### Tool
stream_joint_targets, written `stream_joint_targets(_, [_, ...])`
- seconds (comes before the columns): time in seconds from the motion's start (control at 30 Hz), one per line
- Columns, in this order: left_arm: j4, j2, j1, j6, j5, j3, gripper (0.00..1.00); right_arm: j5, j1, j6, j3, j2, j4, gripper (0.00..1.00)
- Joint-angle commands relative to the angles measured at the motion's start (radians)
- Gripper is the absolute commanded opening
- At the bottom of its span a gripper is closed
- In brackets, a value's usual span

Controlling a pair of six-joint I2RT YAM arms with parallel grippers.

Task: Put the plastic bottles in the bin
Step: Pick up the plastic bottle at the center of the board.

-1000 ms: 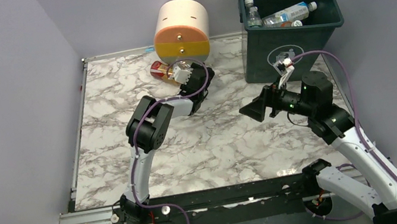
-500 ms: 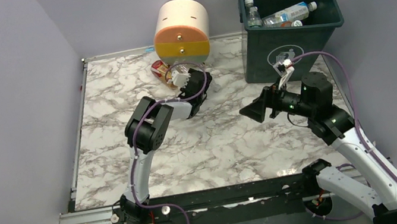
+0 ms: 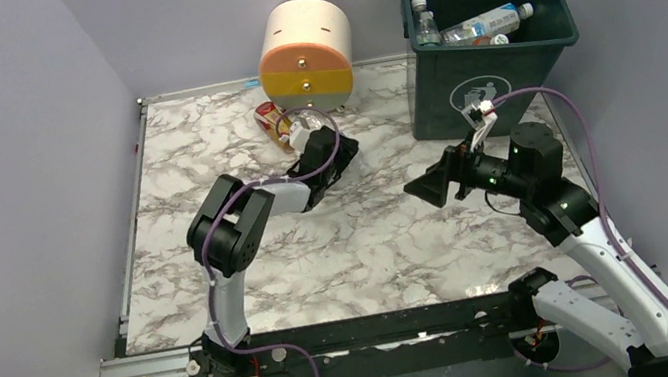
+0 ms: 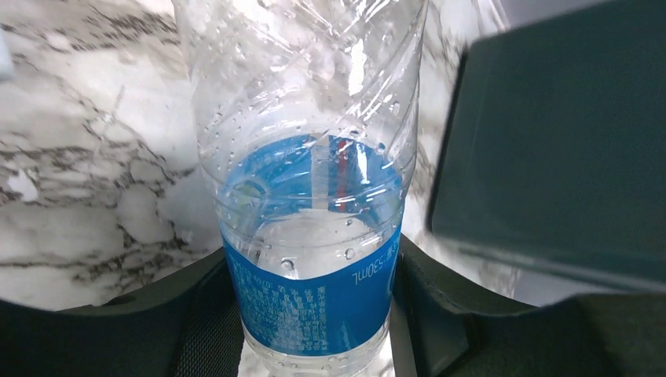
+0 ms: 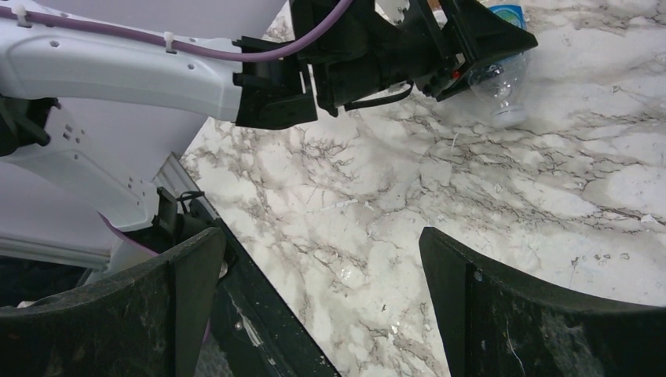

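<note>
Lower right, one right end effector (image 5: pixel 320 236) hangs released over the desk (image 3: pixel 369 244). Mid-frame, one left end effector (image 4: pixel 310 314) grasps one clear blue-labelled bottle (image 4: pixel 310 157). One orange bottle (image 3: pixel 273 123) lies beyond. Upper right, one bin (image 3: pixel 495 82) holds at least two bottles (image 3: pixel 486 24).

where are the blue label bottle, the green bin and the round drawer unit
blue label bottle (image 4: pixel 310 302): left wrist view, on its blue label
green bin (image 3: pixel 442 95): top view, on its front wall
round drawer unit (image 3: pixel 308 79): top view, on its orange band
</note>
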Motion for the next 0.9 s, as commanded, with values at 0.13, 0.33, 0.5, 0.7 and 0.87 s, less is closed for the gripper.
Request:
stream_joint_targets(0.13, [-0.004,-0.147,0.007,0.18,0.315,-0.101,0.56,-0.014,0.005,-0.01,-0.006,-0.028,-0.024,0.97])
stream_joint_targets(0.33, [-0.074,-0.245,0.01,0.295,0.46,-0.132,0.56,-0.001,0.005,-0.014,0.001,-0.028,-0.038,0.97])
stream_joint_targets(0.5, [-0.146,-0.328,0.012,0.372,0.568,-0.131,0.56,-0.01,0.005,-0.01,0.012,-0.007,-0.029,0.97])
stream_joint_targets(0.7, [-0.213,-0.445,0.012,0.439,0.698,-0.14,0.57,-0.014,0.004,-0.01,0.039,0.021,-0.021,0.97])
stream_joint_targets(0.87, [-0.269,-0.559,0.01,0.491,0.787,-0.162,0.57,-0.013,0.006,-0.012,0.065,0.049,-0.014,0.98])
